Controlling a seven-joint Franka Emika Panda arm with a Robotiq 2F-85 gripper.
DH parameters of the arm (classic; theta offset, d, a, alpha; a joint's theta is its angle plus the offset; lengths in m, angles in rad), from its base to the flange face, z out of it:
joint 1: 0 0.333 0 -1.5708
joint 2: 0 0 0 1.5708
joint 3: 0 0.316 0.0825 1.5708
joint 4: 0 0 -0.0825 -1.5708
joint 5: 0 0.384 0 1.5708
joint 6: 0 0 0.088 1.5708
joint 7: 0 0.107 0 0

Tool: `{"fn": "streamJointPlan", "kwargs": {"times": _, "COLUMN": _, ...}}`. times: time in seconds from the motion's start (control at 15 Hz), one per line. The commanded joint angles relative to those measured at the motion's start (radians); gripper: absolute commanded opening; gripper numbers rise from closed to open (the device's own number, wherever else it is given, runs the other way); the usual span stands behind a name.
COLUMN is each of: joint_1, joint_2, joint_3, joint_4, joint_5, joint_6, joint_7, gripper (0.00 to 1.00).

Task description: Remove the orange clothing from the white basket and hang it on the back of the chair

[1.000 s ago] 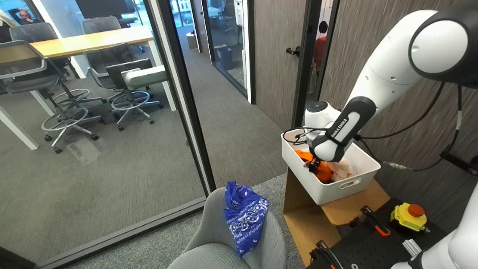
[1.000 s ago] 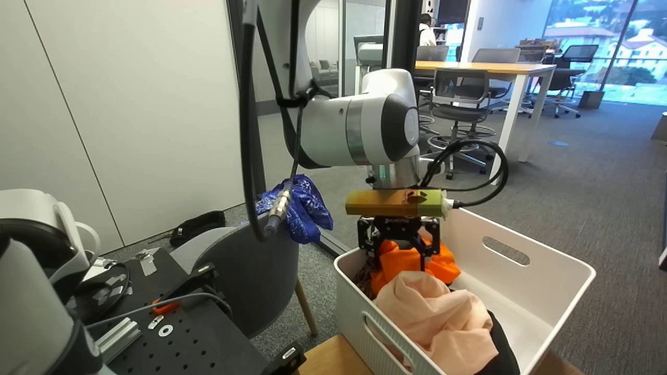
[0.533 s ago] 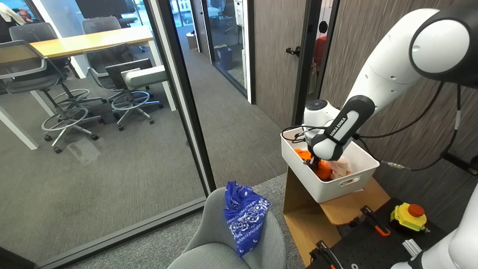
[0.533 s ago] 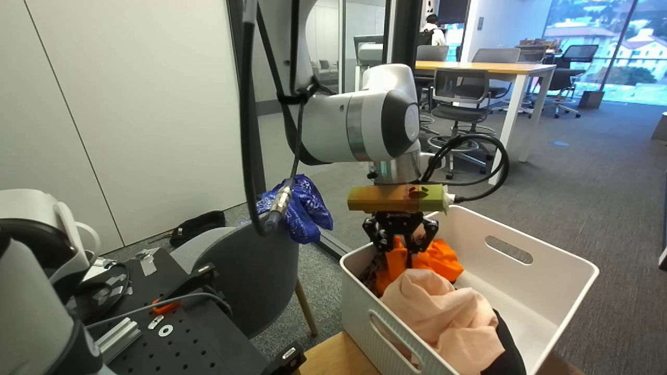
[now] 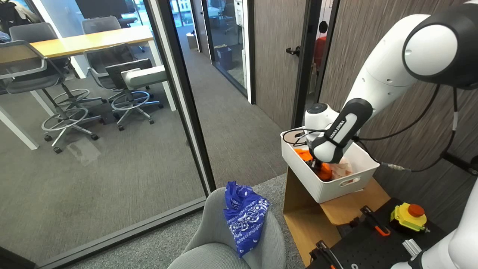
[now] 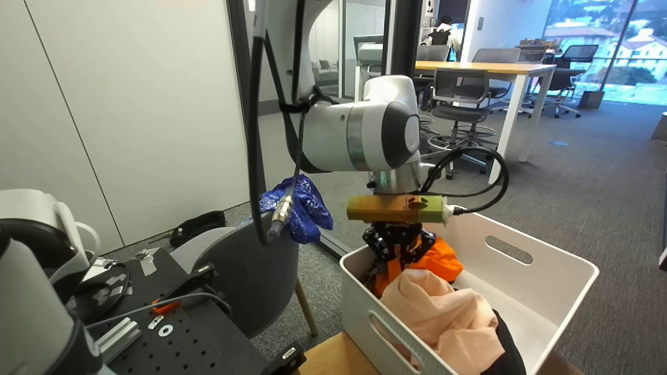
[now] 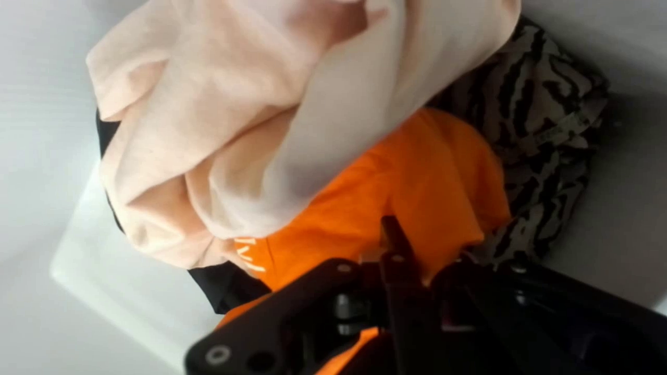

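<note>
We've got the orange clothing (image 6: 442, 258) in the white basket (image 6: 552, 281), partly covered by some peach fabric (image 7: 250, 104). Our tool (image 6: 398, 260) is down in its folds, fingers (image 7: 397, 245) close together with orange between them, but we can't tell if they're really clamped.

I see grey carpet (image 5: 239, 130), pale wall panels (image 6: 156, 104), wood-grain door (image 5: 278, 56); beyond, wheeled chairs (image 6: 458, 112), yellow-topped table (image 5: 112, 36), bright window (image 6: 589, 36).

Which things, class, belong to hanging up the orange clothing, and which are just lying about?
For the job:
hand
orange clothing
white basket
grey chair

Just lying about:
blue bandana, draped over that chair
peach cloth, animal-print cloth, black cloth, all in the basket
yellow box with red button
</note>
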Motion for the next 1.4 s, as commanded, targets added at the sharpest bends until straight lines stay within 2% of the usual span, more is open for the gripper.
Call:
{"fn": "streamJointPlan", "kwargs": {"times": 0.0, "joint_1": 0.001, "joint_2": 0.011, "joint_3": -0.008, "joint_4": 0.011, "joint_5": 0.027, "joint_6": 0.014, "joint_7": -0.033, "gripper": 0.07}}
{"fn": "streamJointPlan", "kwargs": {"times": 0.2, "joint_1": -0.006, "joint_2": 0.000, "joint_3": 0.001, "joint_4": 0.016, "joint_5": 0.053, "joint_6": -0.037, "joint_7": -0.043, "gripper": 0.06}}
{"fn": "streamJointPlan", "kwargs": {"times": 0.4, "joint_1": -0.050, "joint_2": -0.034, "joint_3": 0.043, "joint_4": 0.017, "joint_5": 0.136, "joint_6": -0.138, "joint_7": -0.139, "gripper": 0.06}}
{"fn": "streamJointPlan", "kwargs": {"times": 0.73, "joint_1": -0.119, "joint_2": -0.118, "joint_3": 0.096, "joint_4": 0.053, "joint_5": 0.286, "joint_6": -0.420, "joint_7": -0.388, "gripper": 0.06}}
{"fn": "streamJointPlan", "kwargs": {"times": 1.07, "joint_1": -0.143, "joint_2": -0.204, "joint_3": 0.090, "joint_4": 0.127, "joint_5": 0.398, "joint_6": -0.679, "joint_7": -0.570, "gripper": 0.06}}
{"fn": "streamJointPlan", "kwargs": {"times": 1.33, "joint_1": -0.143, "joint_2": -0.255, "joint_3": 0.084, "joint_4": 0.236, "joint_5": 0.543, "joint_6": -0.893, "joint_7": -0.715, "gripper": 0.06}}
